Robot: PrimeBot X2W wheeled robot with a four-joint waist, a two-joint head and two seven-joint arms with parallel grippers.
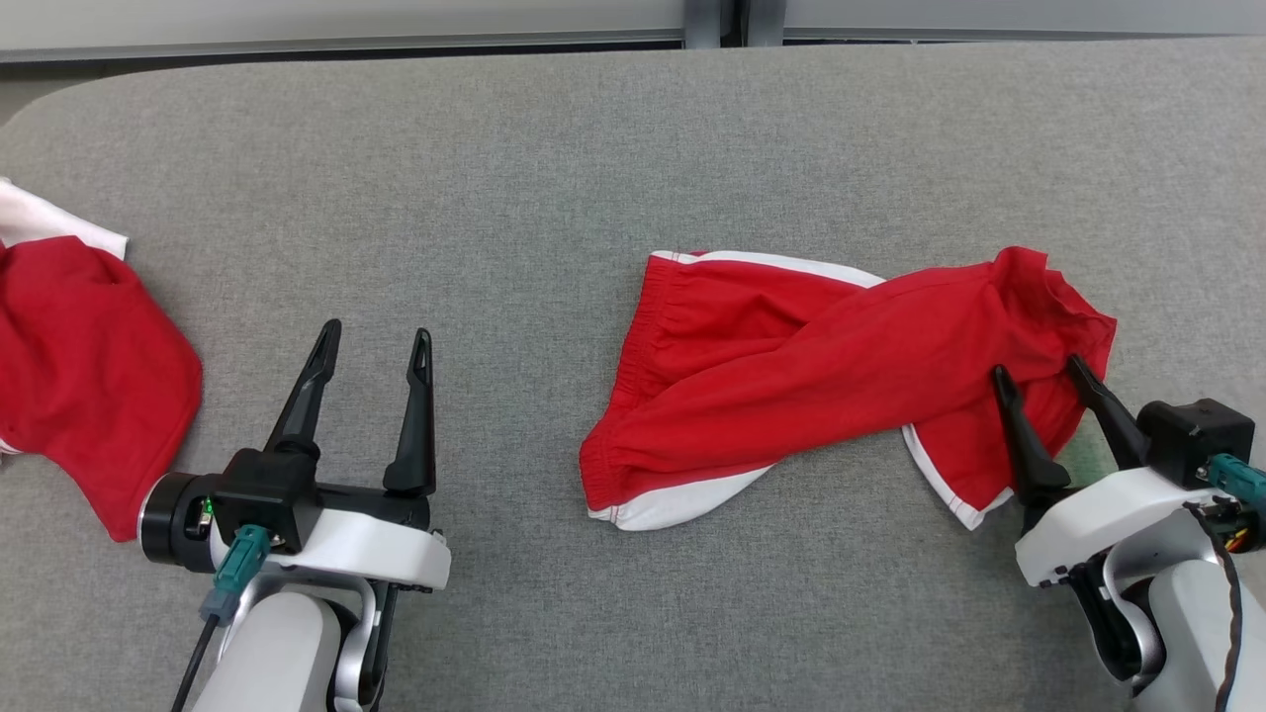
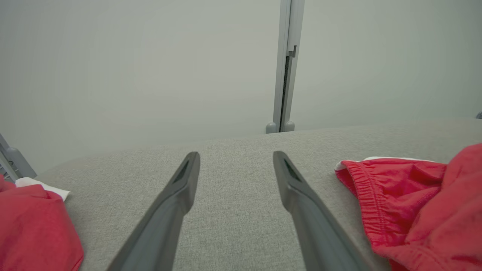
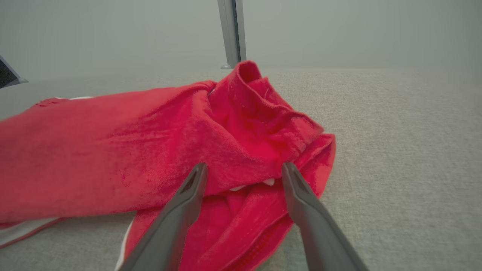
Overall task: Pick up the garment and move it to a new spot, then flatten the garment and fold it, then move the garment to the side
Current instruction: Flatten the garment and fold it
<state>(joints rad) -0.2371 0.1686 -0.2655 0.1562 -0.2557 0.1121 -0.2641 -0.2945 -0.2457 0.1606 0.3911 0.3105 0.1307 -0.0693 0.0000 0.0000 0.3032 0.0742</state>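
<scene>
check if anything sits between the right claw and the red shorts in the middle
Nothing visible does: the open right claw is right over the crumpled right end of the red shorts, with no object between them.

Looks like a robotics lab or test cell to me rather than a home. The work surface is a big table [image 1: 613,138] covered in grey felt-like fabric with a rounded corner. Right behind it stand plain pale partition panels [image 2: 131,67] joined by an aluminium post [image 2: 285,75] on small feet. Red-and-white shorts [image 1: 791,376] and a second red garment [image 1: 79,366] lie on the fabric, well apart.
</scene>
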